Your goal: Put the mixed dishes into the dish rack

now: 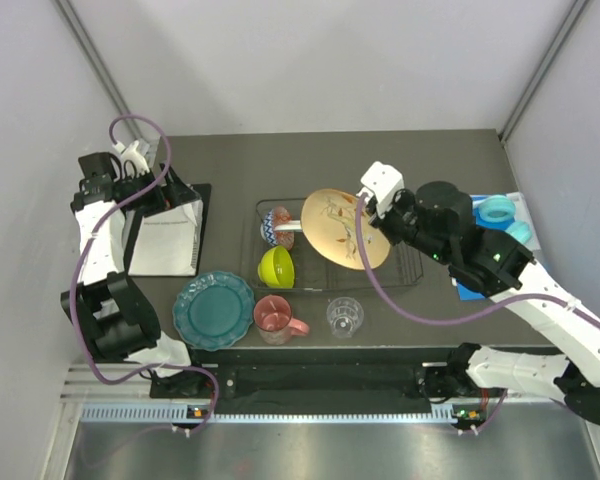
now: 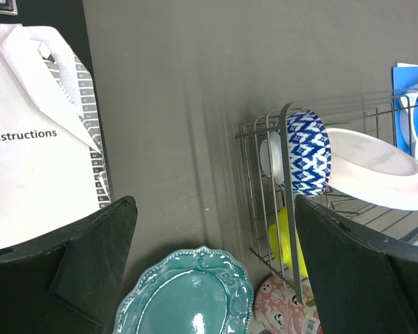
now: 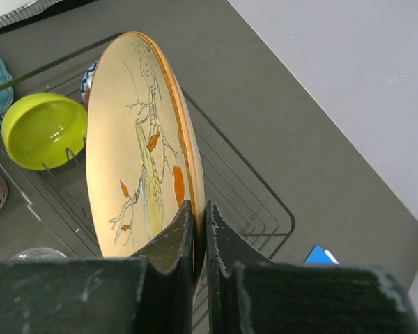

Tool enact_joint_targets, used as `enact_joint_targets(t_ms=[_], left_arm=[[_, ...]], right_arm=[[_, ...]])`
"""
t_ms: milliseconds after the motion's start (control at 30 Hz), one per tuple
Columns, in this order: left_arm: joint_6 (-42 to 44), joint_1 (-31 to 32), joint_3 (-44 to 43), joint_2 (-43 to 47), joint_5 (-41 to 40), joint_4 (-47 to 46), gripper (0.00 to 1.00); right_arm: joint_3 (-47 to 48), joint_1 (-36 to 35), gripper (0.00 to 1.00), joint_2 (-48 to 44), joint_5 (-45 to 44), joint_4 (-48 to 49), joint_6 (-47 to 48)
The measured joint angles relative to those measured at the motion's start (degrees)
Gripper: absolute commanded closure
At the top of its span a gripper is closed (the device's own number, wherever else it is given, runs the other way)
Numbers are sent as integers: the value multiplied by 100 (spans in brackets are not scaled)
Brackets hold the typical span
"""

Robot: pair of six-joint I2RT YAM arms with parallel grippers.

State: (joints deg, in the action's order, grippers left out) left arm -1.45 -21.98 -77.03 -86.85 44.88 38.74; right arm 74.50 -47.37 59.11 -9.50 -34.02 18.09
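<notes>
My right gripper [image 1: 368, 218] [image 3: 199, 221] is shut on the rim of the peach floral plate [image 1: 340, 228] [image 3: 136, 139] and holds it on edge over the dish rack [image 1: 402, 268] [image 3: 254, 202]. The rack holds the lime-green bowl [image 1: 276, 266] [image 2: 285, 240] [image 3: 42, 129], the blue-patterned small bowl [image 1: 270, 234] [image 2: 308, 153] and the white plate [image 2: 376, 167]. The teal scalloped plate [image 1: 213, 309] [image 2: 188, 299], pink mug [image 1: 275, 316] [image 2: 285, 309] and clear glass [image 1: 345, 316] sit on the table in front of the rack. My left gripper [image 1: 170, 195] [image 2: 214, 209] is open and empty, high above the table left of the rack.
A clipboard with white paper [image 1: 165, 245] [image 2: 28, 139] lies at the left. Turquoise headphones [image 1: 500, 215] rest on a blue sheet [image 1: 475, 288] right of the rack. White walls enclose the table on three sides.
</notes>
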Motion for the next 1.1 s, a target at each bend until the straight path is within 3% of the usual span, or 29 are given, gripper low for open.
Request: enact_joint_targets(t_ms=[267, 400, 500, 800, 1100], left_arm=[[11, 0, 2, 48, -85, 46, 1], [13, 0, 31, 50, -94, 50, 1], [13, 0, 44, 50, -103, 61, 1], [13, 0, 83, 61, -107, 79, 1], [13, 0, 175, 87, -107, 87, 1]], right_arm=[[17, -1388, 100, 219, -1095, -125, 487], [-214, -2476, 100, 323, -2092, 2, 1161], [-573, -2916, 100, 393, -2669, 317, 1740], [-1388, -3150, 100, 481, -3821, 1617, 3484], [-1561, -3233, 100, 481, -3845, 2022, 3799]])
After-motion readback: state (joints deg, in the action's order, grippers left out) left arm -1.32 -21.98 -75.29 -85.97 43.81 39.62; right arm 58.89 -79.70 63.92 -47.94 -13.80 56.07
